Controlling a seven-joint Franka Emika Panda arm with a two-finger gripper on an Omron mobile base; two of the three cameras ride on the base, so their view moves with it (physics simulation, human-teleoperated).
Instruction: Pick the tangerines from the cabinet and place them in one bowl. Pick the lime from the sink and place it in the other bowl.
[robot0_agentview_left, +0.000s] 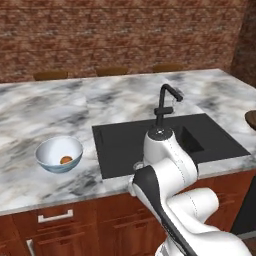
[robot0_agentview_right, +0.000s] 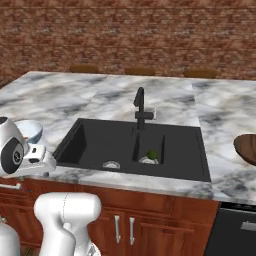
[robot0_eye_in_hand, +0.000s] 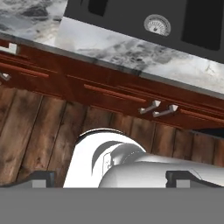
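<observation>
One tangerine (robot0_agentview_left: 66, 160) lies inside the pale blue-white bowl (robot0_agentview_left: 50, 150), which stands on the counter (robot0_agentview_left: 50, 110) left of the sink (robot0_agentview_right: 130, 145) in the left base view. The lime (robot0_agentview_right: 151, 154) rests in the sink's smaller right-hand basin, beside a round steel drain and just in front of the black faucet (robot0_agentview_right: 141, 111). At the far right of the sink, on the counter's edge, sits the dark brown bowl (robot0_agentview_right: 246, 148), holding nothing visible.

The pincer (robot0_eye_in_hand: 111, 180) is released, its fingertips spread wide with nothing between them; the hand view looks down past the counter's front edge toward the drawer fronts and the wooden floor, so it hangs outside the sink, on the near side.

Judging by this, the lime is the likely next target. To do it well, the arm should rise over the sink's front rim, clear the faucet, then descend straight into the small basin, centring the lime between the fingers before closing, since a round fruit may roll toward the drain.
</observation>
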